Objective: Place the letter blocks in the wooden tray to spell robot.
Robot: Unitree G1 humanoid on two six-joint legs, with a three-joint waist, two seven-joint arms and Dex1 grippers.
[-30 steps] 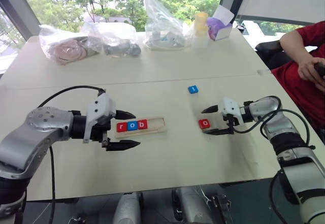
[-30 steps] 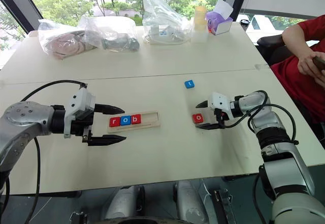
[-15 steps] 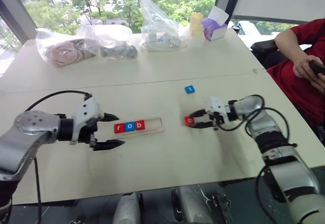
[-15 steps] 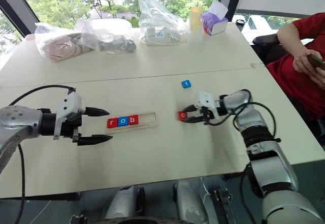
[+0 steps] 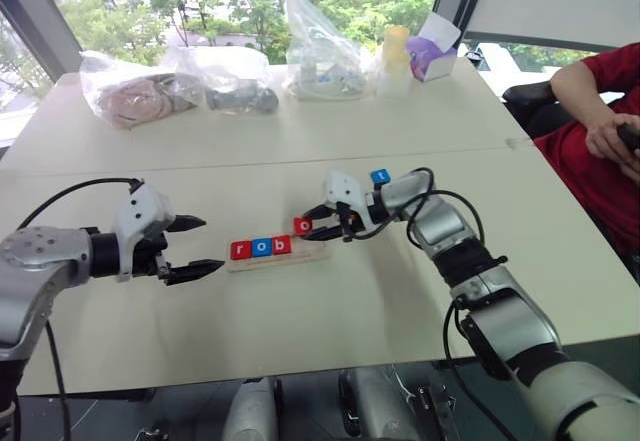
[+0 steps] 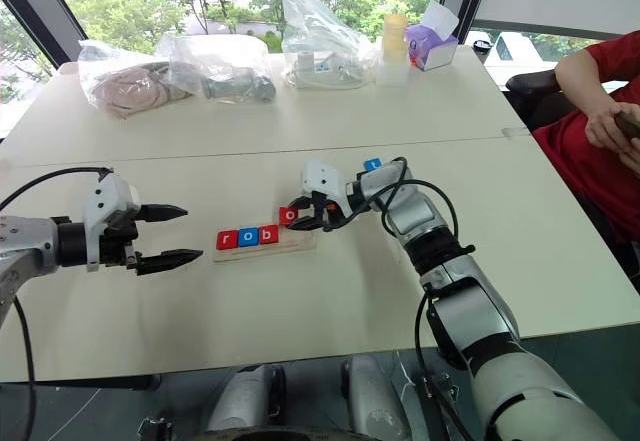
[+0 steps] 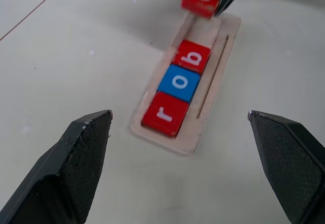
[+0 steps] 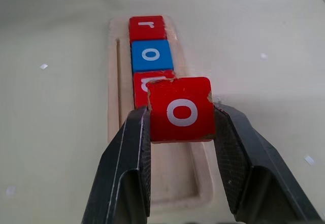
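Note:
The wooden tray lies mid-table with three letter blocks in its left part: red r, blue o and red b. My right gripper is shut on a red o block, held just above the tray's empty right part, beside the b. A blue t block lies on the table behind the right arm. Left of the tray, my left gripper stands open and holds nothing, pointing at the tray's left end.
Along the table's far side sit clear plastic bags, a yellow bottle and a purple box. A person in a red shirt sits at the right edge.
My right gripper shut on the red o block and carried it left from the table to above the tray's right part. My left gripper drew back to the left of the tray.

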